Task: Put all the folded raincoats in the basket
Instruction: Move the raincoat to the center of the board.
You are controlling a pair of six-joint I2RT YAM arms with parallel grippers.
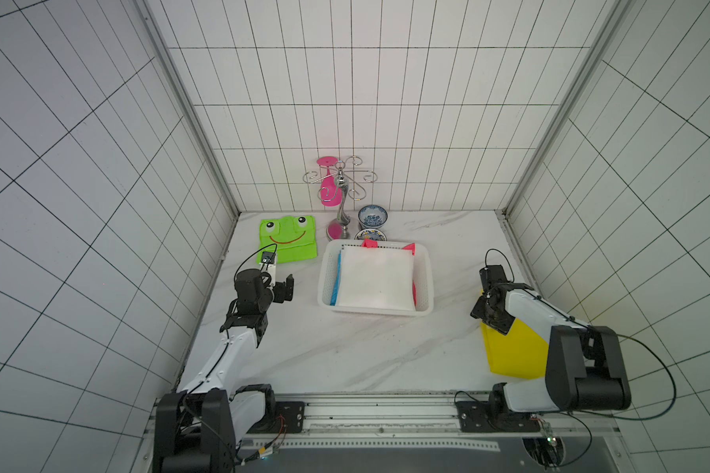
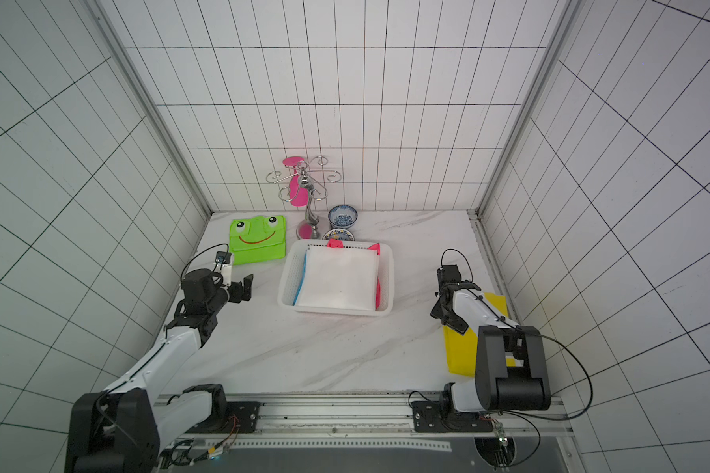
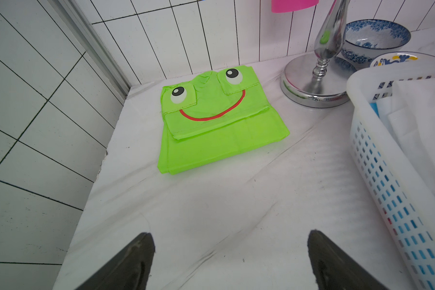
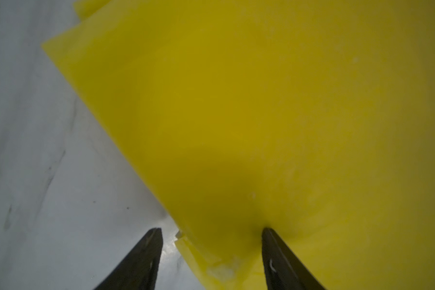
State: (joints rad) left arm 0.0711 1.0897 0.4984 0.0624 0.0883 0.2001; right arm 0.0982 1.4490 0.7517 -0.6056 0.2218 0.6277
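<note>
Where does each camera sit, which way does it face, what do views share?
Top views: high in front, looking down and back; left arm, right arm show.
Left wrist: on its arm, facing the green frog raincoat; open jaws show.
Right wrist: close above the yellow raincoat; jaws straddle its edge.
Shared by left wrist and top views: frog raincoat, basket.

A folded green raincoat (image 3: 219, 120) with a frog face lies flat near the marble worktop's (image 3: 236, 213) walled corner. Just beside it stands a chrome stand (image 3: 314, 82), with a blue-patterned bowl (image 3: 377, 37) behind. The white perforated basket (image 3: 377, 160) holds white folded material (image 3: 422, 120). The left gripper's (image 3: 230, 233) jaws stand wide apart above bare worktop.
</note>
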